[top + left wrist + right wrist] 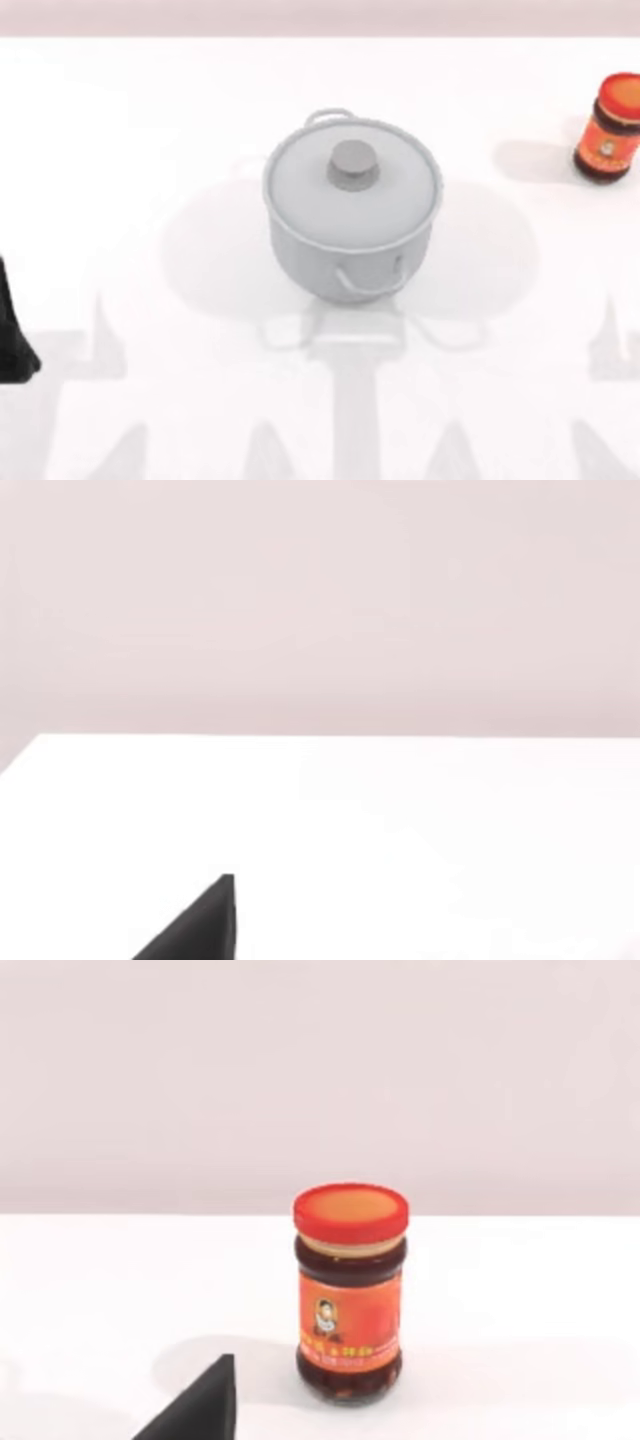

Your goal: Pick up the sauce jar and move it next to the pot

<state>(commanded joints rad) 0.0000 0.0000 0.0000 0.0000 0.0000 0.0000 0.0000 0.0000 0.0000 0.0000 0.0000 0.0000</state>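
Observation:
The pot [352, 205], large and light grey with a lidded top, a darker knob and two loop handles, stands at the table's middle. The sauce jar [607, 128] stands upright at the far right, well apart from the pot, dark brown with an orange-red lid and label. In the right wrist view the sauce jar [350, 1290] is straight ahead, and a dark tip of my right gripper [200, 1405] shows short of it, not touching. My right arm is out of the top view. My left arm [12, 335] is parked at the left edge; its gripper [200, 925] hangs over bare table.
The white table [150, 150] ends at a pale wall along the far side. Grey shadows of the arms lie on the near part of the table [350, 400].

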